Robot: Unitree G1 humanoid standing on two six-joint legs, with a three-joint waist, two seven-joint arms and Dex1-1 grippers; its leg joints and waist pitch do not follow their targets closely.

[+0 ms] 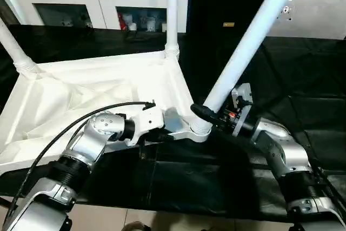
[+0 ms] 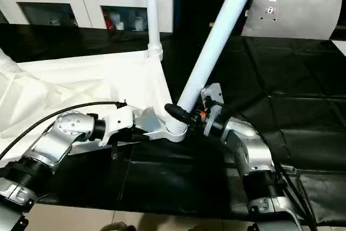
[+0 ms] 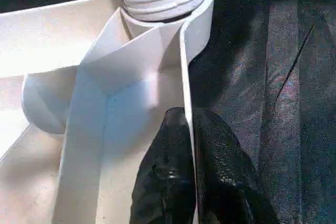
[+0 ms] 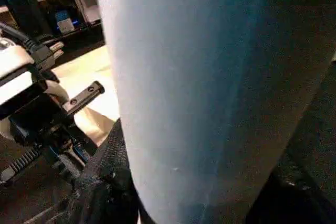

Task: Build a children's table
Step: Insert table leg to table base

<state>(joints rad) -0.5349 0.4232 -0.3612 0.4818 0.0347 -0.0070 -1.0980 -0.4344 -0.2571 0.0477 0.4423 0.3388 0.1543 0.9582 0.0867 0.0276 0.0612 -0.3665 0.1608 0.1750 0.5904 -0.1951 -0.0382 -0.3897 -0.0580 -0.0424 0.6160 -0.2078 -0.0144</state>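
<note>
While leg (image 1: 246, 44) is gripped low by right gripper (image 1: 208, 113), tilt must be corrected before twisting into corner socket (image 1: 201, 130); tabletop rim (image 3: 188, 77) pinched by left gripper (image 3: 195, 150).

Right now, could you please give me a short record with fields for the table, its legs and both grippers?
table top: upside down on the black cloth, ribbed underside up
legs seated: far corner, left corner
near-right leg: tilted, base at its socket
left gripper: shut on the table's rim
right gripper: shut on the tilted leg near its base
</note>
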